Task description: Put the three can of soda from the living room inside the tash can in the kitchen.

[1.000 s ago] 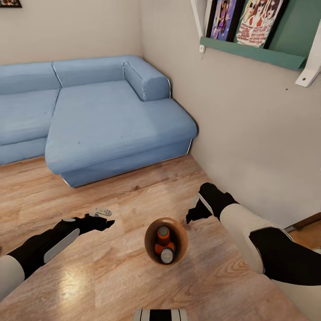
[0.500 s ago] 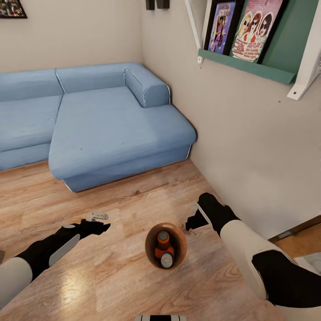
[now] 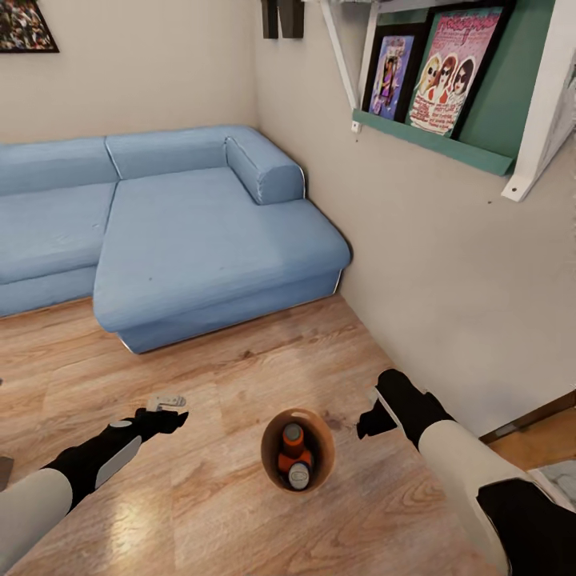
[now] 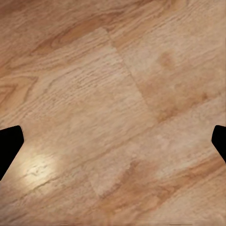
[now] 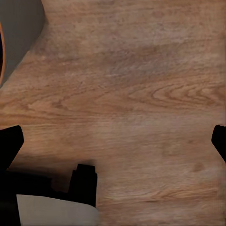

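Observation:
In the head view the tash can (image 3: 269,438), a small round bucket with a brown inside, stands on the living room's wood floor between my two arms. Cans of soda lie inside it: two silvery tops with orange sides, one (image 3: 293,436) further in and one (image 3: 299,476) nearer me. My left gripper (image 3: 170,417) hovers over the floor to the bucket's left, open and empty, its fingertips (image 4: 9,146) wide apart. To the bucket's right my right gripper (image 3: 370,422) is also open and empty. The bucket's grey outer wall (image 5: 19,28) shows in the right wrist view.
A blue corner sofa (image 3: 200,248) fills the far left. A plain wall (image 3: 448,280) runs close along my right, carrying a green shelf (image 3: 432,136) with framed pictures. A dark threshold (image 3: 528,414) shows at the lower right. Wood floor (image 3: 224,376) lies between sofa and bucket.
The whole head view has shifted, showing more wall and shelf. Both grippers sit a little lower in the picture, the right one slightly farther from the bucket. The cans stay in the bucket.

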